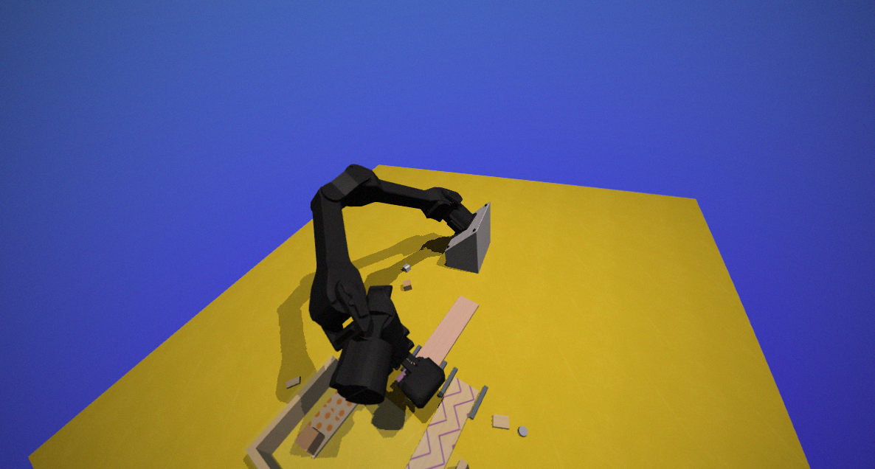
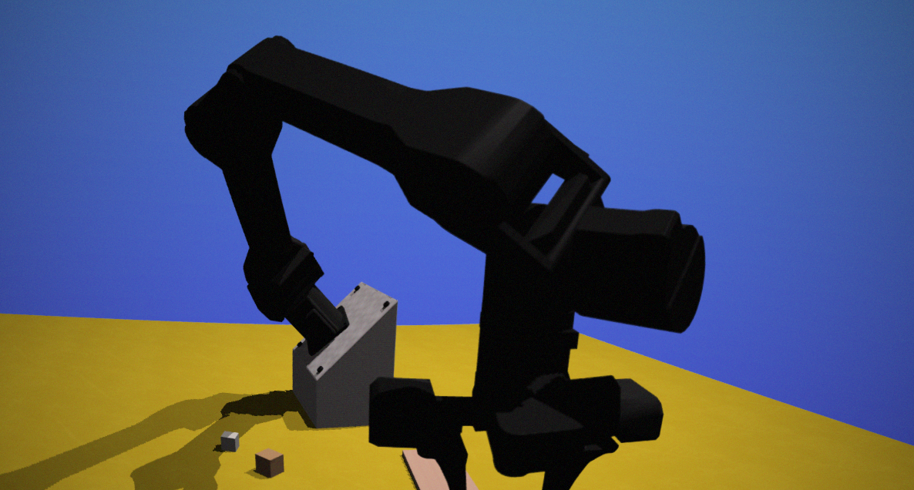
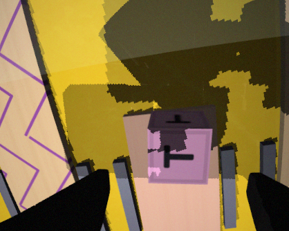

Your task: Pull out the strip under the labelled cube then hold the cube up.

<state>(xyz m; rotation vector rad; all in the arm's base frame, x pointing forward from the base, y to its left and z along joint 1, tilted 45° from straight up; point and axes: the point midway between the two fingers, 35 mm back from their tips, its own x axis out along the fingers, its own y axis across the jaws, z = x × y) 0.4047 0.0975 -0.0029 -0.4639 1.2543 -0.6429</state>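
Observation:
A lilac cube (image 3: 198, 169) marked with a black T rests on the plain pink strip (image 3: 178, 204) (image 1: 450, 328) (image 2: 425, 471), close to that strip's far end. In the top view the cube is mostly hidden by the arm. A strip with purple zigzags (image 3: 12, 121) (image 1: 456, 398) lies to one side. A strip with orange dots (image 1: 330, 414) lies to the other side, with a brown block (image 1: 310, 439) on its end. My gripper (image 3: 178, 181) is part open and empty above the pink strip, its fingertips wide on either side of the cube. The fingertips are cut off in the exterior view.
Grey guide rails (image 3: 229, 187) flank the strips. A wooden wall (image 1: 294, 404) stands beyond the dotted strip. A small brown cube (image 1: 406, 285) (image 2: 269, 463) and a white cube (image 1: 406, 268) (image 2: 229, 441) lie near the grey wedge base (image 1: 468, 251) (image 2: 354, 365). A flat tan piece (image 1: 500, 422) lies beside the zigzag strip.

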